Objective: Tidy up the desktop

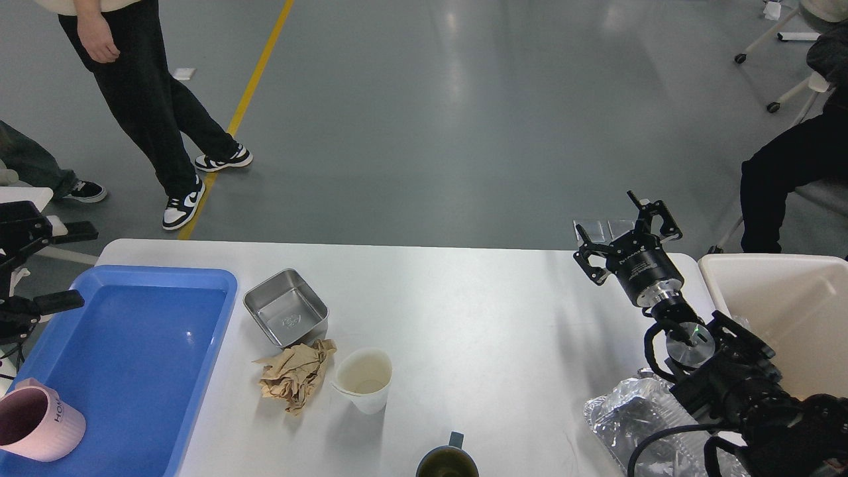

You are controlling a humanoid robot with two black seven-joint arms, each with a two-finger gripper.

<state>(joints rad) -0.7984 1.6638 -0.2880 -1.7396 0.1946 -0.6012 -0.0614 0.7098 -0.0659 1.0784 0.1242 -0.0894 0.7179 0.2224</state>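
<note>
The white desktop (pixel 464 311) fills the lower part of the head view. On it lie a square metal tin (pixel 285 317), a crumpled brown paper (pixel 295 373), a white paper cup (pixel 363 379), a dark mug (pixel 447 462) at the front edge and a foil tray (pixel 629 424) at the front right. My left gripper (pixel 66 266) is open and empty at the far left edge, beside the blue tray (pixel 132 371). My right gripper (pixel 619 228) is open and empty above the desktop's far right corner.
A pink mug (pixel 36 424) stands upright in the blue tray. A beige bin (pixel 788 311) stands at the right. A person (pixel 132 86) walks on the floor beyond the desk; another sits at the far right (pixel 795 159).
</note>
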